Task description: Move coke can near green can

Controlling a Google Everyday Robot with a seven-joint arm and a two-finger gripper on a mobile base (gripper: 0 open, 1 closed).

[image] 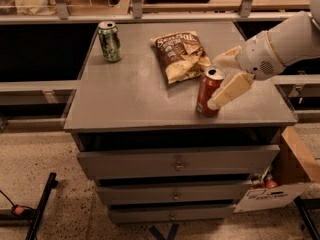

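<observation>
The coke can (207,95), red with a silver top, stands upright near the front right of the grey cabinet top (135,94). The green can (109,41) stands upright at the far left corner, well apart from it. My gripper (215,83) reaches in from the right on a white arm. It is open, with one cream finger (232,90) in front of the coke can's right side and the other finger (226,59) behind it. The can stands on the surface.
A brown chip bag (178,55) lies at the back middle, just behind the coke can. The cabinet has drawers (177,162) below. A cardboard box (295,164) sits on the floor to the right. A railing (150,16) runs behind the cabinet.
</observation>
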